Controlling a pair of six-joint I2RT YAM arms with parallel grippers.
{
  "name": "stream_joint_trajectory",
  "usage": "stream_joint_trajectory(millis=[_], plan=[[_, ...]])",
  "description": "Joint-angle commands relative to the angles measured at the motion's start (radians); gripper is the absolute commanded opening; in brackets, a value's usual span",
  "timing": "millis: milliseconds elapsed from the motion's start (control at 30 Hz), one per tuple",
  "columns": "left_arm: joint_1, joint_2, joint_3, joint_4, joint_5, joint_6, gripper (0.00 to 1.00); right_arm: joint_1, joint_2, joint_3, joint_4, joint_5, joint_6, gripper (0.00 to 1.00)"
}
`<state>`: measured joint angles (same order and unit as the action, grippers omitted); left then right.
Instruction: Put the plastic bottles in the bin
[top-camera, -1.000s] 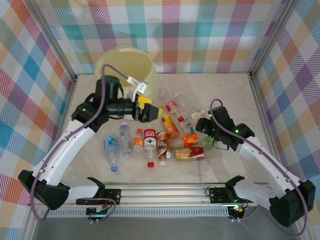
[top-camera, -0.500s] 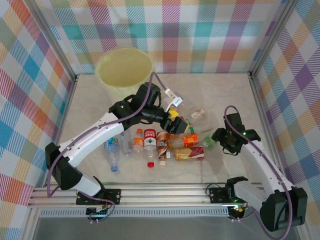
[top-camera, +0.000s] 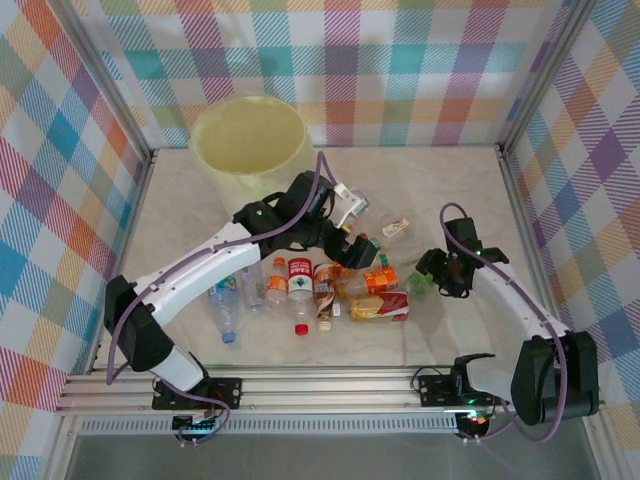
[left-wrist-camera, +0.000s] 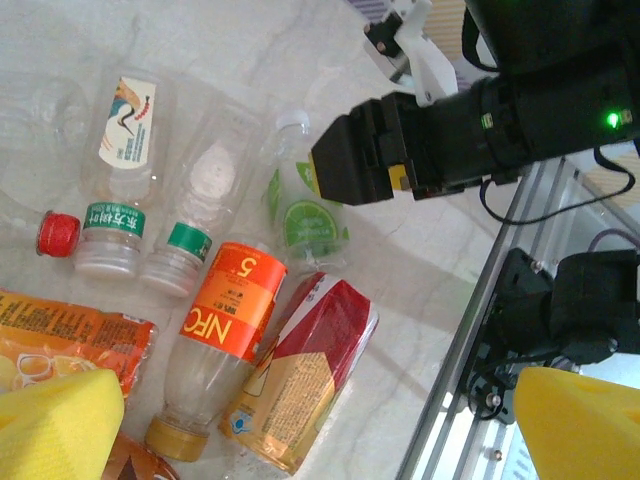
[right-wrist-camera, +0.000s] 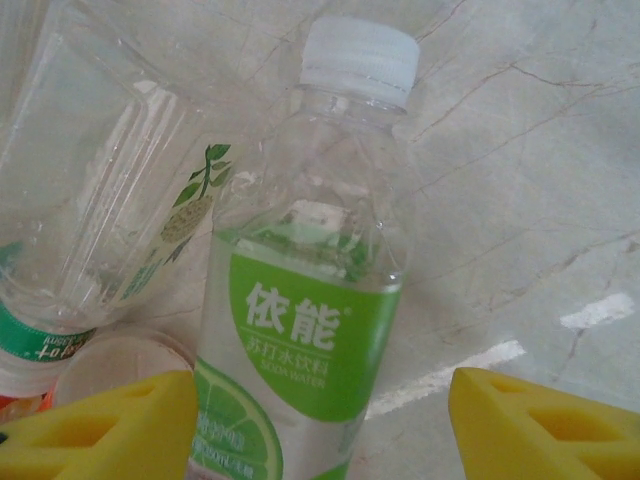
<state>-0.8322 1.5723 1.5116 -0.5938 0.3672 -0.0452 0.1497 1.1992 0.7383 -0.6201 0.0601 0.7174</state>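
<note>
Pale-yellow bin (top-camera: 215, 165): upright at the far left of the marble-look tabletop (top-camera: 455, 190), just beyond the bottle pile, well apart from the right arm.
Plastic bottles (top-camera: 300, 282): all lying on their sides in a loose cluster mid-tabletop, on the near side of the bin, between the two arms.
Green-label bottle (right-wrist-camera: 300, 330): clear, white cap, lime graphic; lies flat at the cluster's right edge, directly under the right end effector.
Right end effector (right-wrist-camera: 315, 400): yellow pads (right-wrist-camera: 100, 425) part-spread, straddling the green-label bottle. One pad overlaps the bottle's edge; the other stands clear, with bare tabletop between. Not clamped.
Left end effector (left-wrist-camera: 320, 410): pads spread wide, nothing between them; hangs over the cluster's right half, looking down.
NFC bottle (left-wrist-camera: 232, 318): orange label, gold cap, touching the red-labelled container (left-wrist-camera: 310, 370) alongside it.
Green-capped clear bottle (left-wrist-camera: 195, 215): beside a bird-label bottle (left-wrist-camera: 120, 150), necks pointing the same way; a red cap (left-wrist-camera: 57, 233) sits just beside them.
Blue-label bottle (top-camera: 222, 290): left end of the cluster, under the left arm's forearm.
Small tan patch (top-camera: 397, 227): the bird label on a clear bottle in the cluster.
</note>
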Motion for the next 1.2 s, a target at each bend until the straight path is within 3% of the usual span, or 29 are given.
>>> stream_joint_trajectory(millis=[0,633,933,1167], plan=[[-0.024,-0.003,0.019,-0.033,-0.020,0.053,1.00,-0.008,0.036,0.005,0.047,-0.014,-0.016,0.68],[-0.024,-0.092,-0.047,0.011,-0.267,0.029,1.00,-0.035,0.217,0.049,0.141,-0.015,-0.048,0.74],[-0.024,-0.074,-0.036,-0.010,-0.239,0.036,1.00,-0.041,0.225,0.071,0.121,0.020,-0.081,0.78],[-0.024,-0.071,-0.030,-0.025,-0.199,0.053,1.00,-0.061,0.254,0.114,0.049,0.056,-0.140,0.76]])
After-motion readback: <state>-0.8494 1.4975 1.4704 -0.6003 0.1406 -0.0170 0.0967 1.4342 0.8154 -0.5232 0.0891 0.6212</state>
